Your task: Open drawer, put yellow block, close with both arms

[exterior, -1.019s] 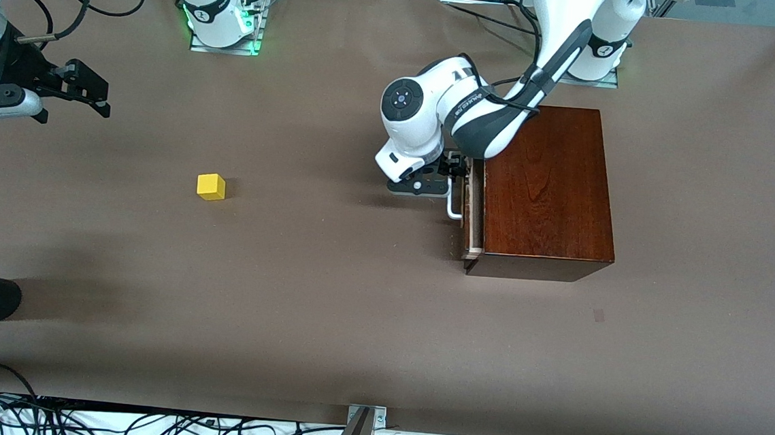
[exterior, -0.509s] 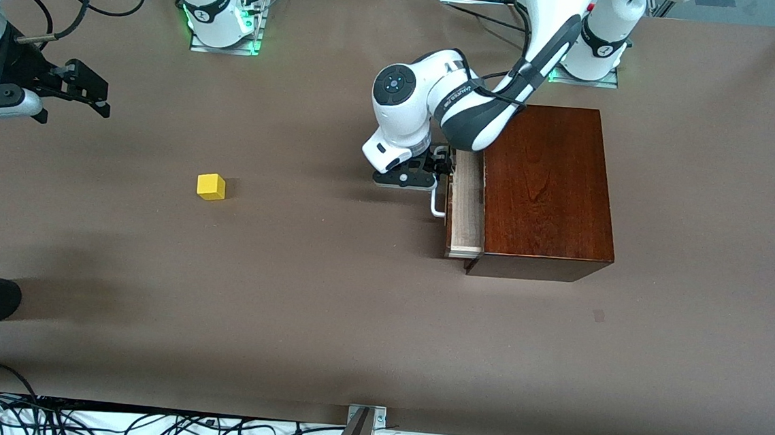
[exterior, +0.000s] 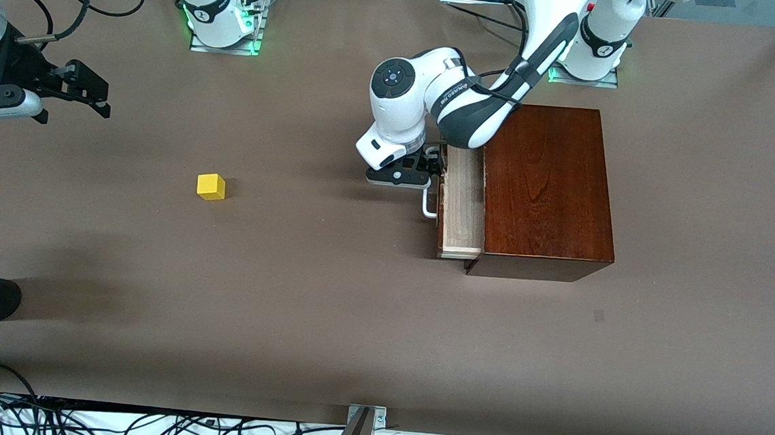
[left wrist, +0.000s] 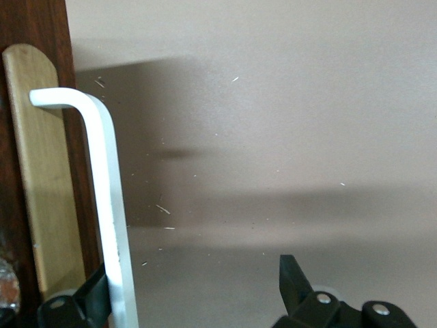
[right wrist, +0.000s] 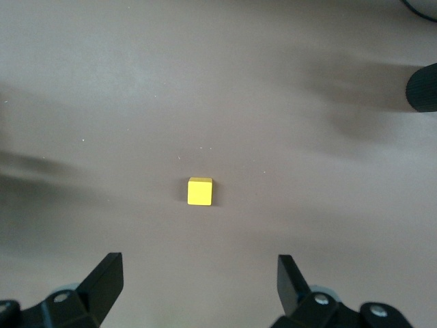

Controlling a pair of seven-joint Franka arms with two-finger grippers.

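Brown tabletop [exterior: 326, 309]: left gripper [exterior: 427, 168] fingers apart, one against drawer [exterior: 462, 206] handle [left wrist: 109, 198].

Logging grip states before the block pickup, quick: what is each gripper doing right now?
Left gripper: open, one finger hooked against the drawer's white handle, not clamped.
Right gripper: open, holding nothing, over the yellow block.

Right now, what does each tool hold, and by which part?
Nothing clamped. The open left tool hooks the drawer handle with one finger; the open right tool, over the table, holds nothing.
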